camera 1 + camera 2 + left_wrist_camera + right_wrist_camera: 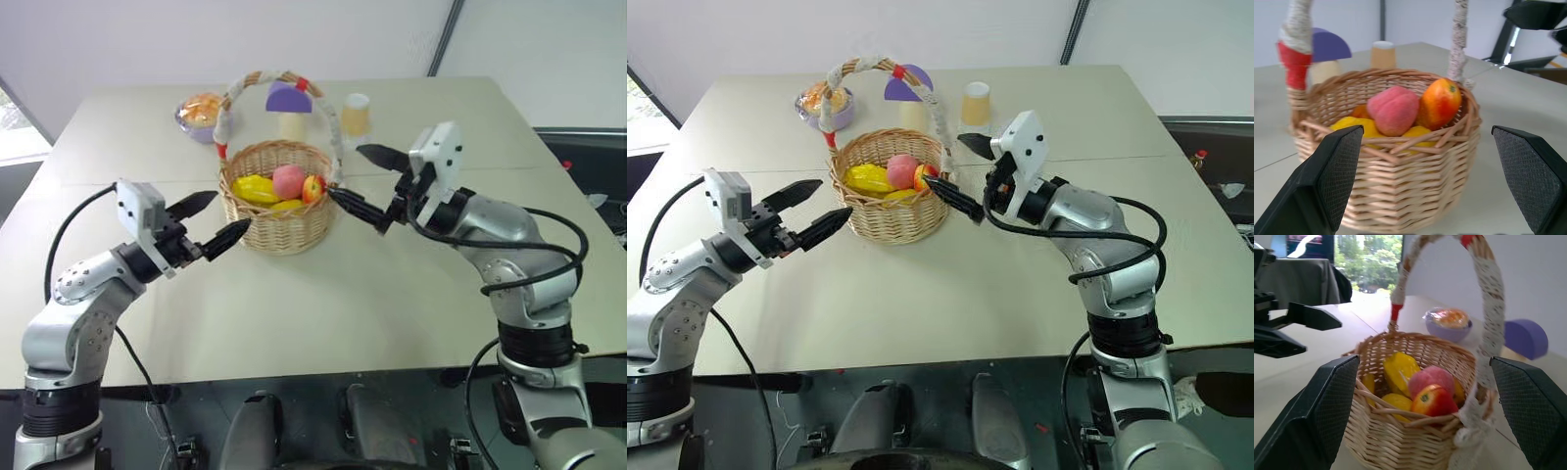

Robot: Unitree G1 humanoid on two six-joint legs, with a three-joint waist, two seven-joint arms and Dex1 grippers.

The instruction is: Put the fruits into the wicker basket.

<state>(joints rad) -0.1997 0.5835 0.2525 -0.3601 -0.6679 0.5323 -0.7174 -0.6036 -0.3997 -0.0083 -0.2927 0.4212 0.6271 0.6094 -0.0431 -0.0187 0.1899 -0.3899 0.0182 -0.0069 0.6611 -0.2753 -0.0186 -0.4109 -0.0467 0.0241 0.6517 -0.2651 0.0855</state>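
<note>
The task is judged essentially complete: the fruits are seen inside the wicker basket [277,199], which stands on the counter [392,304] near the centre of the head view. A lumpy yellow fruit [255,188] lies at the basket's 9 o'clock, a round pink fruit [288,180] at its centre, and a red-orange fruit [313,187] at 3 o'clock. No loose fruit is visible on the counter. The left gripper [208,223] is held at the basket's 8 o'clock, jaws spread wide, nothing held. The right gripper [364,182] is held at 3 o'clock, jaws likewise spread and empty, its lower finger just beside the rim; contact cannot be determined.
</note>
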